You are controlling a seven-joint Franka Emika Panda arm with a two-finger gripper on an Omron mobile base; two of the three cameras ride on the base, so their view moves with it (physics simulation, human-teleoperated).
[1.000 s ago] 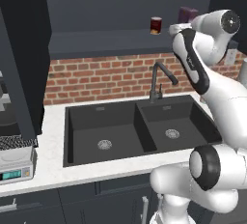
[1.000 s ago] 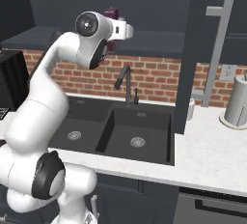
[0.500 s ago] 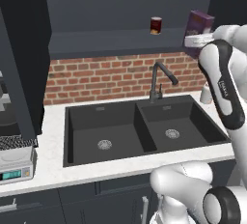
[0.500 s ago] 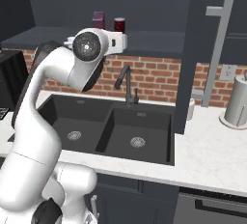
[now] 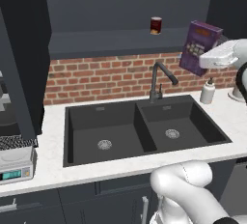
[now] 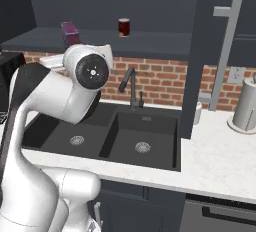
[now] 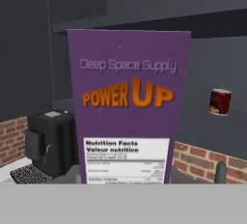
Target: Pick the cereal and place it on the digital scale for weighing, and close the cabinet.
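I've got the cereal (image 5: 200, 48) clenched in the claw (image 5: 208, 60), up in the air over the sink's (image 5: 144, 126) right end, long axis near vertical, top leaning right, Nutrition Facts panel toward hand cam. Red can (image 5: 156, 25) sits on cabinet (image 5: 120, 42) shelf. Digital scale (image 5: 16, 165) far left on tabletop (image 5: 48, 165).

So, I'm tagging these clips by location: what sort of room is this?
A kitchen, rendered rather than real. A black double sink with a faucet sits in a white counter against a brick backsplash, with a dark cabinet above and a digital scale at the counter's left end.
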